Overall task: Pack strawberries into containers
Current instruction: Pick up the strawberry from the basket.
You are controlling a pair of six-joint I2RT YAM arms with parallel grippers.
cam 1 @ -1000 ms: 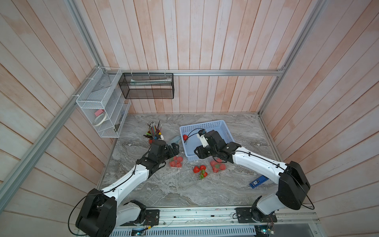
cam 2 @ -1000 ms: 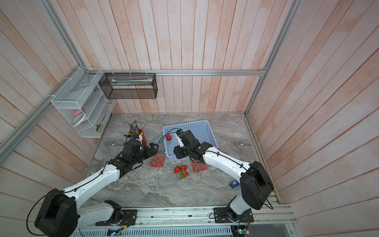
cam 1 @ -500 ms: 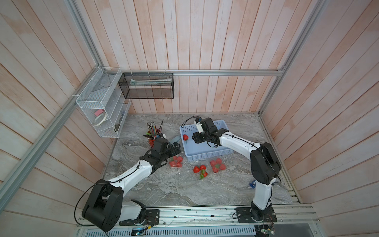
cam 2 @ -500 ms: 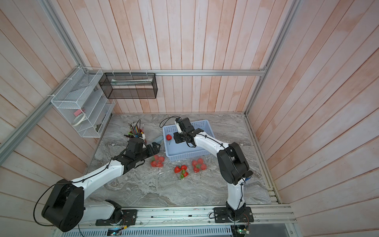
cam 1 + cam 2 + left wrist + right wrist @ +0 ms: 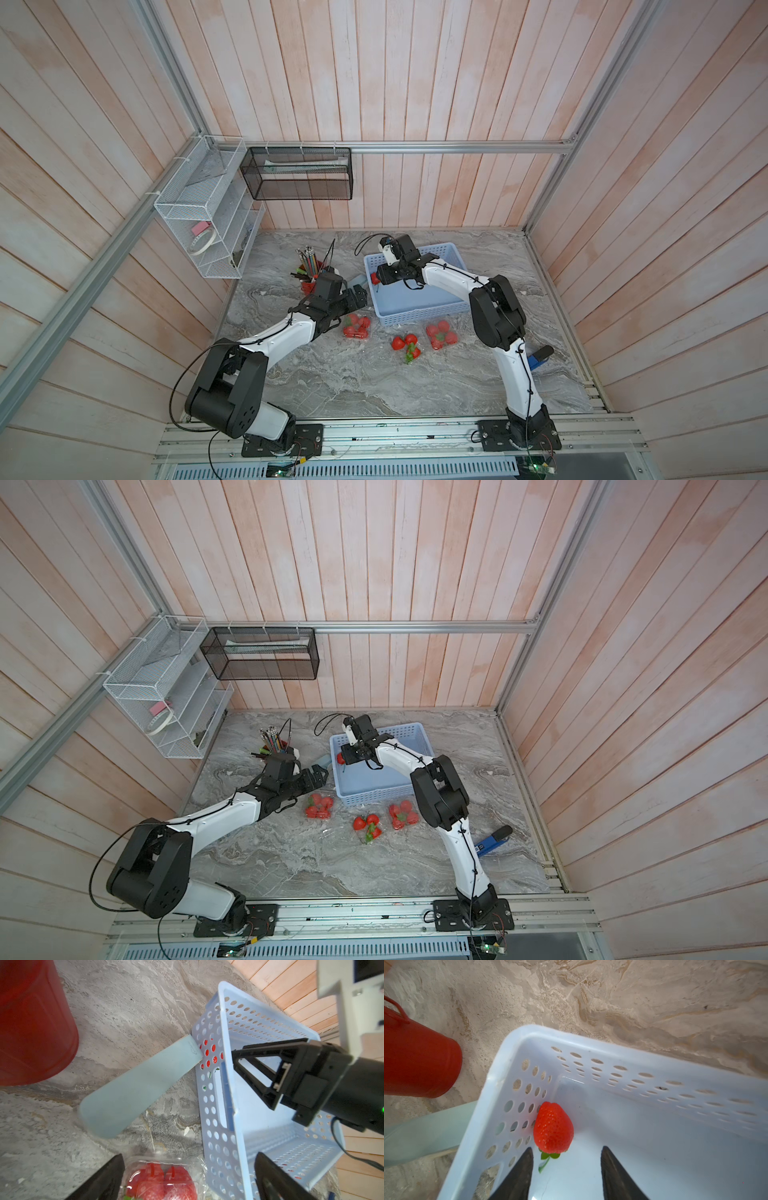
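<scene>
Hovering inside the light-blue basket (image 5: 612,1051), the right end effector (image 5: 567,1150) is holding its fingers spread with nothing between them. The only strawberry (image 5: 553,1127) seen in the basket is lying just ahead of the fingertips, resting against the perforated wall near a corner. Its long axis is running away from the end effector, and its green cap is pointing back toward it. It is sitting off centre, nearer one finger than the other, so the coming grasp probably depends on a small sideways shift before closing.

The right arm is clearly the nearer one. The left end effector (image 5: 188,1159) is hanging spread wide outside the basket, above a filled container (image 5: 143,1161) on the surface (image 5: 124,1012).

The right wrist view is giving the berry's axis and cap, while in both top views the berry is showing only as a red spot half hidden by the end effector. Those views, in turn, are showing all three containers, with the middle container (image 5: 400,354) seemingly holding three berries.
</scene>
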